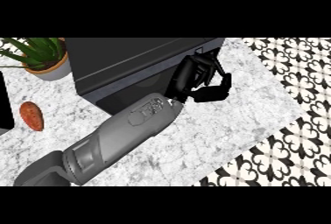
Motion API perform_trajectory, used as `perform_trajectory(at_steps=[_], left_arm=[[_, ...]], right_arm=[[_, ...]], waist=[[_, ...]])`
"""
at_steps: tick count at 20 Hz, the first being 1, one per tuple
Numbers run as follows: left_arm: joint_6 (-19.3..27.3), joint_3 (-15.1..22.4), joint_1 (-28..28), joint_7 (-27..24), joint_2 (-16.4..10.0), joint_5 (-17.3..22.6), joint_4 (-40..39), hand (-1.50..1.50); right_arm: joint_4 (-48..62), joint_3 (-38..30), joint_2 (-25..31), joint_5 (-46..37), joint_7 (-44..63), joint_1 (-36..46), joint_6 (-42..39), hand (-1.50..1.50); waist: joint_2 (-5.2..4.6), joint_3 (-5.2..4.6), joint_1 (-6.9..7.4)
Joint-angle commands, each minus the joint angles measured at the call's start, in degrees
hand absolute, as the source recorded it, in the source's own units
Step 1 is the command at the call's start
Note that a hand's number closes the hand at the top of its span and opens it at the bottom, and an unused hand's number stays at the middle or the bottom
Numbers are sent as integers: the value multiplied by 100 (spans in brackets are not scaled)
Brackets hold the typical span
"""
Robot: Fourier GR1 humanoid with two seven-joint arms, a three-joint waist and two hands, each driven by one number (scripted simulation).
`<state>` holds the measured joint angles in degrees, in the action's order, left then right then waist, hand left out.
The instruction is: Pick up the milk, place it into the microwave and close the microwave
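Note:
The black microwave (129, 57) stands at the back of the marble counter (213, 127). Its dark front face looks shut as far as I can see. My left hand (199, 78) reaches in from the lower left and rests at the right end of that front. The fingers are bent against the microwave's corner, the thumb sticks out to the right, and nothing is held. No milk shows anywhere; whether it is inside the microwave cannot be told. My right hand is out of the picture.
A potted green plant (40, 56) stands left of the microwave. A reddish-brown sweet potato (31, 116) lies on the counter at the left, beside a dark object (4, 103) at the view's edge. The counter's edge runs diagonally at the right, above patterned floor (284, 148).

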<state>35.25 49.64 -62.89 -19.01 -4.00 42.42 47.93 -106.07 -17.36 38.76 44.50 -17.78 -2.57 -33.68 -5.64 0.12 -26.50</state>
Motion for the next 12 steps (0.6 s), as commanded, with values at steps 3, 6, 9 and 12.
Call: perform_trajectory(at_steps=[3, 6, 9, 12], left_arm=[[-42, -32, -435, 49, 380, 88, -293, 150], [813, -534, -96, 139, 384, 390, -593, 150], [935, -589, -42, 89, 397, 461, -766, 150], [831, -561, 34, 49, 400, 556, -902, 150]], right_arm=[[58, -12, 82, 241, 65, 111, -43, -150], [119, -122, 117, 315, 89, 89, 18, -150], [136, -202, 161, 388, 99, 73, 12, -150], [203, -388, 221, 449, 105, 9, 57, -150]], waist=[[-72, 22, -91], [-10, 5, 195], [-34, 11, 242], [-11, 7, 397]])
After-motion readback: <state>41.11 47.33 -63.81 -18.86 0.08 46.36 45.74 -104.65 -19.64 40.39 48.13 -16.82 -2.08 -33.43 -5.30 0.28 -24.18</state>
